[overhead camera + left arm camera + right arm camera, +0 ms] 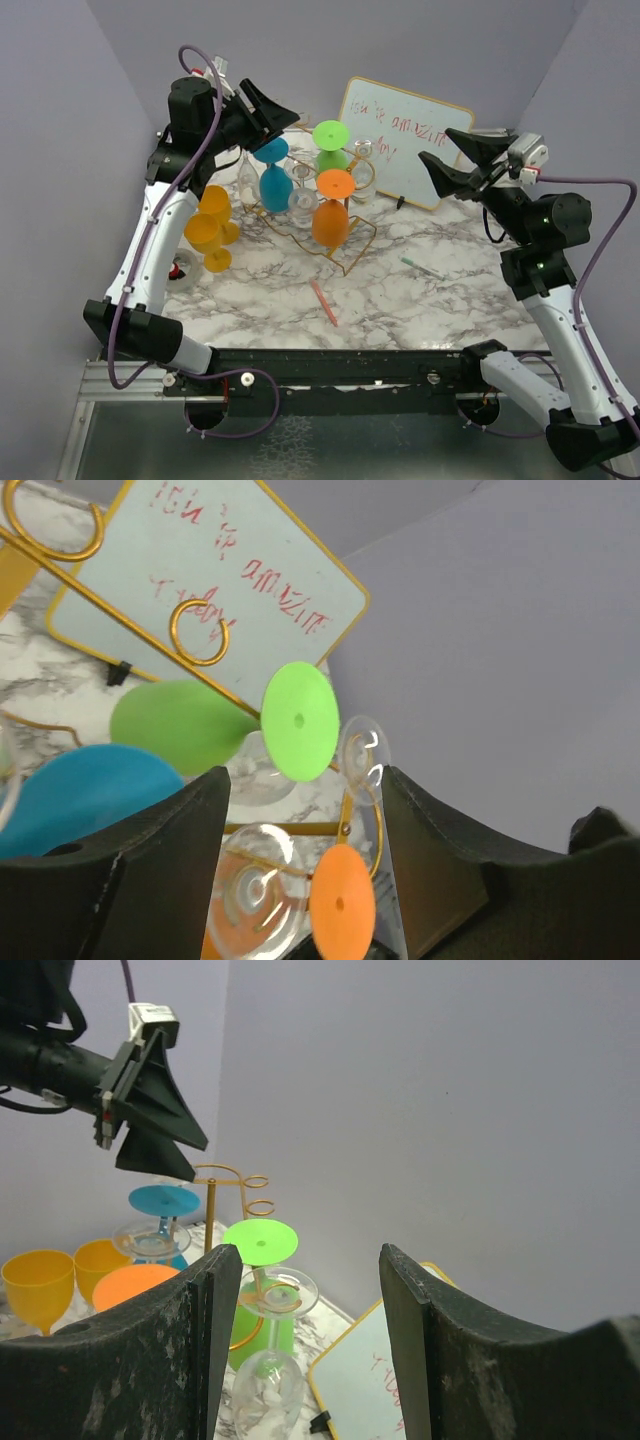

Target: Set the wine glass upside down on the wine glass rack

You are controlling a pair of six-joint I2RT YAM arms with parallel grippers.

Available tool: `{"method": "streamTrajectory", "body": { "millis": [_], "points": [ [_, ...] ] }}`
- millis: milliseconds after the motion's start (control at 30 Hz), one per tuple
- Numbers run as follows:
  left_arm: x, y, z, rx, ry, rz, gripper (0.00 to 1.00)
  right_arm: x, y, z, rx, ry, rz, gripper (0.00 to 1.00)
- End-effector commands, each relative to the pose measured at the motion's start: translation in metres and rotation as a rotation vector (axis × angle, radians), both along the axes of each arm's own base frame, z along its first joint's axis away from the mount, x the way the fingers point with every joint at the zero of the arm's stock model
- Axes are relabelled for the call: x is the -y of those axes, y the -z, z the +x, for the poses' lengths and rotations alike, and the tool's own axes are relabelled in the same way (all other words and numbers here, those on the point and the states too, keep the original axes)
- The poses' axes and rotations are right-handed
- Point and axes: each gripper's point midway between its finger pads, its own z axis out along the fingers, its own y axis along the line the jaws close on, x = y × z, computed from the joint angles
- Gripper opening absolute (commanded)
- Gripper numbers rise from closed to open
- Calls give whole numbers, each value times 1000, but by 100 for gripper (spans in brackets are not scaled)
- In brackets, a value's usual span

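The gold wire rack [347, 252] stands mid-table. A blue [275, 185], a green [331, 135], an orange [331, 222] and a clear glass [303, 203] hang on it upside down. Two yellow wine glasses [207, 240] stand upright on the table left of the rack. My left gripper [272, 118] is open and empty above the rack's left end; its wrist view looks down on the green foot [298, 720] and the orange foot [342, 905]. My right gripper [437, 145] is open and empty, right of the rack. The right wrist view shows the rack post [211, 1210] and the yellow glasses [38, 1285].
A gold-framed whiteboard [405, 140] leans at the back right, close behind the rack. A pink pen [324, 302] and a green pen [422, 268] lie on the marble top in front. A small white roll [186, 268] sits by the left arm. Purple walls enclose the table.
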Motion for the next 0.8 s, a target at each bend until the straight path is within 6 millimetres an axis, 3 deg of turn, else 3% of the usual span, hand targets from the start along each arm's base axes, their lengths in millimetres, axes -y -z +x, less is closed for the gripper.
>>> {"method": "streamTrajectory", "body": {
  "millis": [0, 267, 400, 500, 667, 767],
  "points": [
    [-35, 2, -20, 113, -50, 223, 66, 11, 9, 6, -106, 57, 66, 63],
    [-134, 26, -51, 127, -388, 631, 84, 33, 13, 17, -241, 178, 167, 64],
    [-167, 45, -71, 64, -505, 739, 86, 42, 18, 24, -275, 230, 217, 64],
    [-181, 72, -86, -31, -552, 771, 80, 45, 21, 29, -304, 246, 253, 63],
    [-181, 157, -112, -249, -513, 778, 62, 51, 33, 35, -359, 278, 323, 63],
    [-180, 183, -116, -320, -505, 775, 60, 58, 44, 37, -383, 304, 382, 62]
  ]
}}
